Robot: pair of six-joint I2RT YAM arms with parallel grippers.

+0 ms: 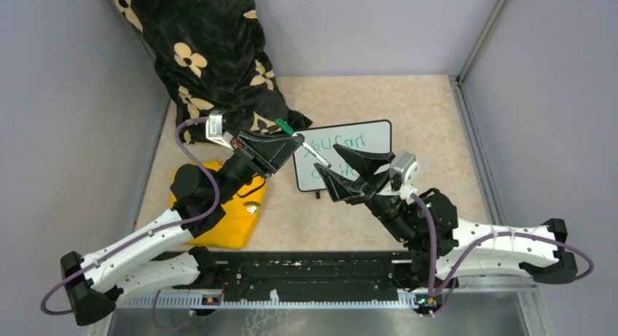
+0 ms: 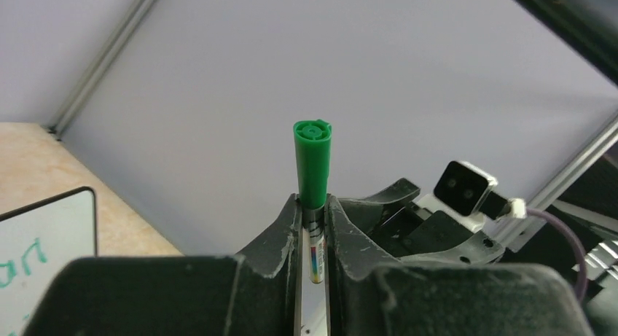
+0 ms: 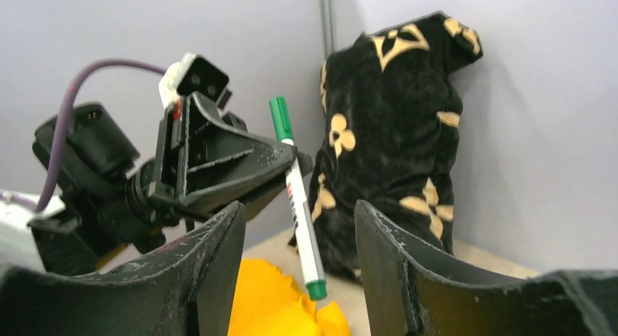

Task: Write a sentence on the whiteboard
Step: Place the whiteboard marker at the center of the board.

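The whiteboard (image 1: pixel 373 142) lies flat in mid-table, and its corner also shows in the left wrist view (image 2: pixel 51 234). The sentence (image 1: pixel 341 142) is green handwriting; "you can" reads on the top line, and my right gripper covers most of the second line. My left gripper (image 1: pixel 290 141) (image 2: pixel 313 208) is shut on a white marker (image 1: pixel 312 152) (image 3: pixel 297 197) with green ends (image 2: pixel 313 161), held slanted above the board's left end. My right gripper (image 1: pixel 328 159) (image 3: pixel 299 216) is open. The marker's lower green end hangs between its fingers without touching them.
A black cloth with cream flowers (image 1: pixel 211 52) (image 3: pixel 393 132) is heaped in the back left corner. A yellow cloth (image 1: pixel 226 216) (image 3: pixel 273 299) lies under the left arm. Grey walls close in the table on three sides, and a black rail (image 1: pixel 313 278) runs along the near edge.
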